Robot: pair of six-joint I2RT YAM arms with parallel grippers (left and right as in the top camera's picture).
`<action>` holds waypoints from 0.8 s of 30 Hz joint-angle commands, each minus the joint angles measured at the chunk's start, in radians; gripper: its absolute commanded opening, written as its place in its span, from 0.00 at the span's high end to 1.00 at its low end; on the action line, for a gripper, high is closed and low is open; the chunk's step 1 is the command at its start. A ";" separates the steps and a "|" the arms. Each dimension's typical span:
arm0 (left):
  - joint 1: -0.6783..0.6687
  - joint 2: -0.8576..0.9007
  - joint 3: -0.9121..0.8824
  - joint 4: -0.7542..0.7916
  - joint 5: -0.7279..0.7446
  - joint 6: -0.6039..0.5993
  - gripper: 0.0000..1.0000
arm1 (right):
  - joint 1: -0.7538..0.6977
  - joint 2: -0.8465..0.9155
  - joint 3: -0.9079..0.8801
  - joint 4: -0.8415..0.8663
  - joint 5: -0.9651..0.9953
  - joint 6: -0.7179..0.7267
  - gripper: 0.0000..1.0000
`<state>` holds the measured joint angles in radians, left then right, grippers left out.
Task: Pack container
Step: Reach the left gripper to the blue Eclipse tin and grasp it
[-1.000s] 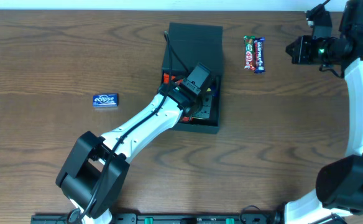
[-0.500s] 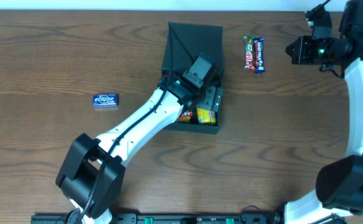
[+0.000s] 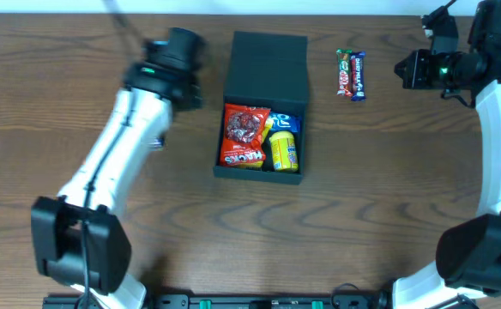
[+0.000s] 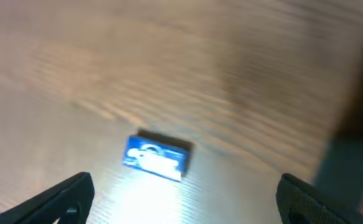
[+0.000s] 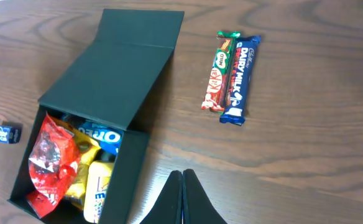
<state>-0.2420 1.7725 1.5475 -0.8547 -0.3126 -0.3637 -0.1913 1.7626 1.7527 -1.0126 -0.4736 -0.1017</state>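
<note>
Left claw (image 4: pixel 184 198): fingers spread wide, nothing between them, hanging over the worktop (image 4: pixel 107 62). One small blue packet (image 4: pixel 156 157) lies just ahead of it; this view is motion-blurred.

Right claw (image 5: pixel 183 198): fingers pressed together, gripping nothing, well apart from the container, out past the two bars.

Overhead view: the left arm covers the blue packet; both wrist views show it. Only the right wrist view shows the Oreo pack (image 5: pixel 104 134) clearly.

Count:
- One container (image 3: pixel 265 64), mid-worktop, lid flapped open.
- Inside it: one red bag (image 3: pixel 244 136), one yellow packet (image 3: pixel 283 150), one yellow tub, and the Oreo pack.
- Two chocolate bars (image 3: pixel 351 74), side by side to the container's right.
</note>
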 commanded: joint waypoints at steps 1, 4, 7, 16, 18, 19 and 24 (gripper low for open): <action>0.106 -0.006 -0.050 0.006 0.104 -0.079 0.02 | -0.007 0.003 0.001 -0.001 -0.001 0.019 0.98; 0.179 -0.005 -0.096 0.015 0.153 -0.116 0.03 | -0.005 0.003 0.001 -0.002 -0.001 0.019 0.99; 0.216 -0.005 -0.142 0.029 0.239 -0.372 0.04 | -0.004 0.003 0.001 -0.001 -0.001 0.030 0.98; 0.196 -0.005 -0.271 0.079 0.280 -1.071 0.05 | -0.004 0.003 0.001 -0.002 -0.001 0.038 0.98; 0.196 -0.005 -0.306 0.119 0.280 -1.166 0.06 | -0.004 0.003 0.001 -0.002 -0.001 0.038 0.98; 0.196 -0.005 -0.326 0.144 0.279 -1.225 0.11 | -0.004 0.003 0.001 -0.002 -0.001 0.038 0.98; 0.196 0.010 -0.385 0.239 0.246 -1.389 0.19 | -0.004 0.003 0.001 -0.002 0.000 0.037 0.98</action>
<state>-0.0448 1.7725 1.1774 -0.6300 -0.0338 -1.6157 -0.1913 1.7626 1.7527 -1.0130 -0.4732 -0.0792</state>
